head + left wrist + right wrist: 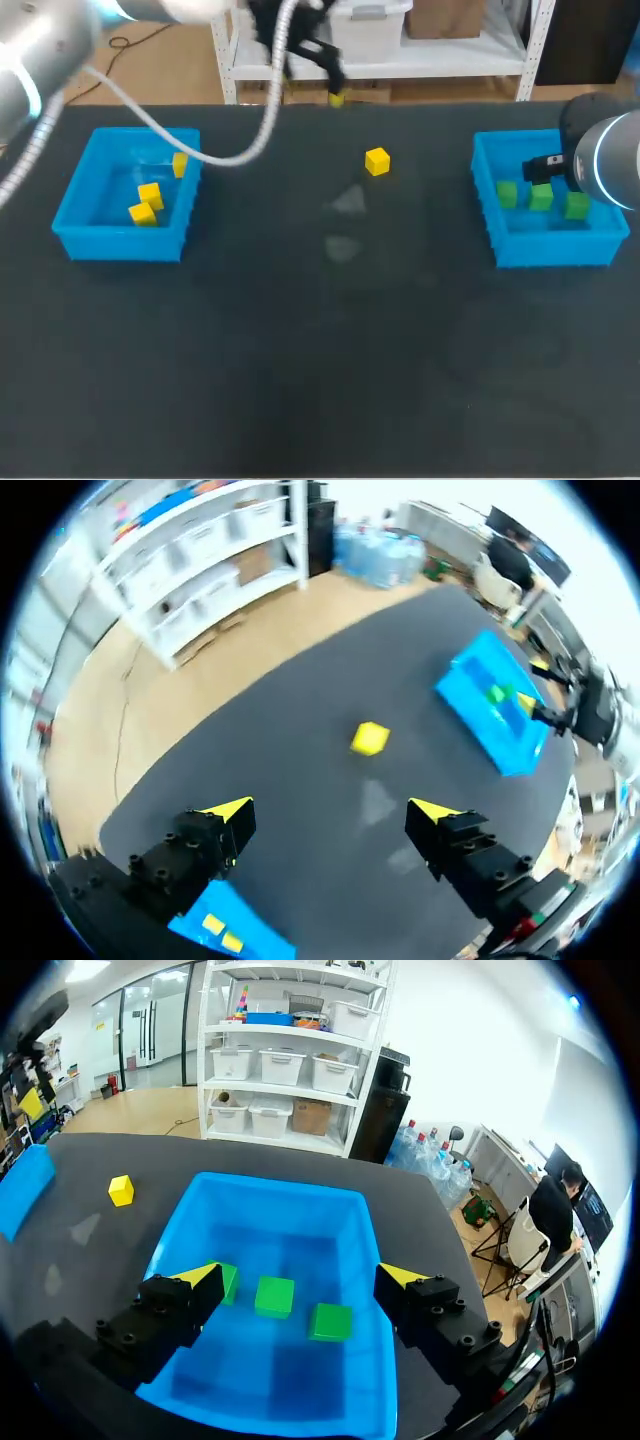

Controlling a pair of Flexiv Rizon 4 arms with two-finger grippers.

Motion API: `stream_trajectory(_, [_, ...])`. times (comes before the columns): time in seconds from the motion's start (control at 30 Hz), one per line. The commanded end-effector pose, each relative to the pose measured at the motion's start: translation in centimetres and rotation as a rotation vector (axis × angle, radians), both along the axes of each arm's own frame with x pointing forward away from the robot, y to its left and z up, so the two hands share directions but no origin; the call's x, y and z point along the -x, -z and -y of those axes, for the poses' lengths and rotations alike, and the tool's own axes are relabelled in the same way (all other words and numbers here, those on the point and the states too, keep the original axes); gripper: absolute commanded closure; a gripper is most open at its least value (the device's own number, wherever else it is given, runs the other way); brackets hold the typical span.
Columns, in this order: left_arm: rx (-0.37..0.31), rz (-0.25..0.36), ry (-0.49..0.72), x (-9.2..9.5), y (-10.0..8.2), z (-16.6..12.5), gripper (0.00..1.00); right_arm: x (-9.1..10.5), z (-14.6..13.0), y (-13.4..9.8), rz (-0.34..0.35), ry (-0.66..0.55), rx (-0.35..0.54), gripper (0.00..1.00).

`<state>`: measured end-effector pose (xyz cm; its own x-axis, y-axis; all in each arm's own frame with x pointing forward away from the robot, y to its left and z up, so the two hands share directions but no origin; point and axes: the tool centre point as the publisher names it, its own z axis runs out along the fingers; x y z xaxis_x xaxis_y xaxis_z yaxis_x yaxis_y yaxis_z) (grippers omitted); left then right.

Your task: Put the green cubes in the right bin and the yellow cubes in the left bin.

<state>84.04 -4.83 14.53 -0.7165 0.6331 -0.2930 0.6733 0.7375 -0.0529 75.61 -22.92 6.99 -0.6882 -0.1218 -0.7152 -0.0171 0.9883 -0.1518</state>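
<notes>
1. Currently, the loose yellow cube [377, 161] sits by itself on the dark table [300, 350], toward the far edge, between the two bins and somewhat nearer the right one.
2. You have three yellow cubes [151, 195] lying in the left bin [120, 245]. One is near its far right corner, and two are close together near the middle.
3. You have three green cubes [274, 1296] in the right bin [560, 248], side by side in a rough row.
4. Your left arm [40, 60] comes in from the far-left corner of the head view and stretches along the table's far edge.
5. Its left gripper [330, 812] is held high and well apart from the loose yellow cube. The fingers are spread wide and grip nothing. In its wrist view the cube lies ahead of the gap between the fingers.
6. A grey cable [240, 150] droops from that arm over the far right corner of the left bin.
7. Your right arm [605, 160] enters from the right side and hangs above the right bin.
8. Its right gripper [302, 1276] points down into that bin with the fingers parted and empty. The green cubes lie below it, one partly hidden by a finger.
</notes>
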Motion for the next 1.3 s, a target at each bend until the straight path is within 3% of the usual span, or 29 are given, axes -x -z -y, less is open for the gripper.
stream_trajectory(0.03, [-0.038,-0.042,0.096,-0.7,1.2,4.7,0.0,0.2,0.1,0.1,0.007,-0.002,-0.003,0.0])
stream_trajectory(0.33, [-0.116,-0.088,0.255,-0.2,4.4,7.7,0.0,0.2,0.1,0.1,0.007,-0.002,-0.003,0.0])
stream_trajectory(0.6, [-0.188,-0.13,0.272,-1.2,8.1,8.1,0.0,0.2,0.1,0.1,0.007,-0.002,-0.003,0.0])
stream_trajectory(0.77, [-0.216,-0.127,0.287,-1.2,9.3,8.8,0.0,0.2,0.1,0.1,0.007,-0.002,-0.003,0.0])
stream_trajectory(1.03, [-0.254,-0.188,0.301,-1.0,12.5,9.3,0.0,0.2,0.1,0.1,0.007,-0.002,-0.003,0.0])
stream_trajectory(1.3, [-0.289,-0.202,0.287,-1.6,14.5,9.4,0.0,0.2,0.1,0.1,0.007,-0.002,-0.003,0.0])
